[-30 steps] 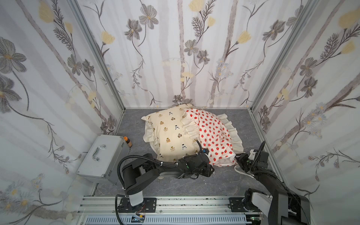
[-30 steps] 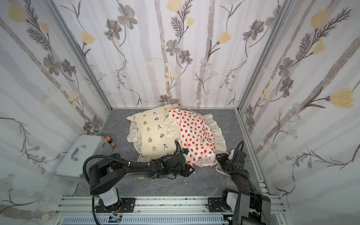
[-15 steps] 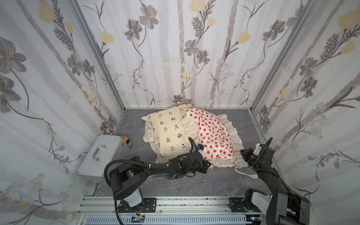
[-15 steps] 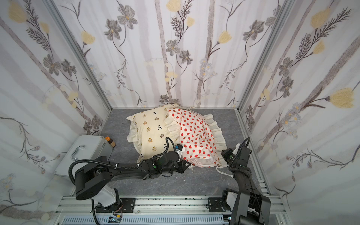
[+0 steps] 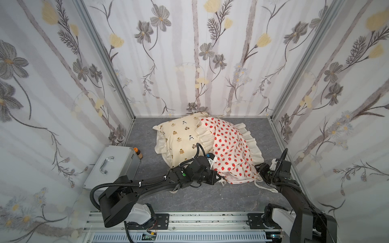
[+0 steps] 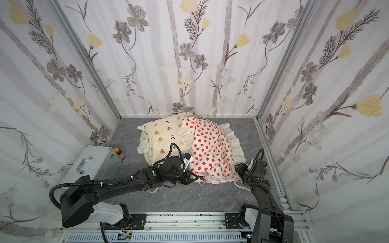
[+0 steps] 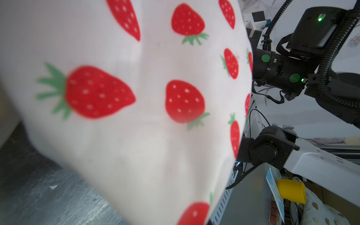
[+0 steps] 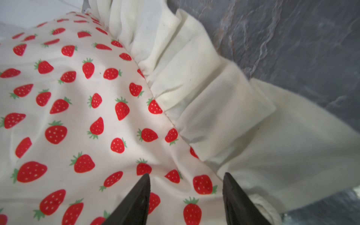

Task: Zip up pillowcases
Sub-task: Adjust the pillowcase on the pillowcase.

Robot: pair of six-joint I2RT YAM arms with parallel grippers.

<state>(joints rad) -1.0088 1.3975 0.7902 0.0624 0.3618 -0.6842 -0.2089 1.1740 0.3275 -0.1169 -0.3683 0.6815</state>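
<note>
Left gripper (image 5: 219,180) is closed at the strawberry pillowcase (image 5: 229,147) near hem; what it holds, I cannot tell; right gripper (image 8: 186,176) stands parted over it, gripping nothing.

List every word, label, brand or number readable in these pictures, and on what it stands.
No text can be read.
The strawberry pillowcase and the bear pillowcase carry only pictures.
The silver case shows no brand; any label on the small bottle beside it is too small to read.
</note>
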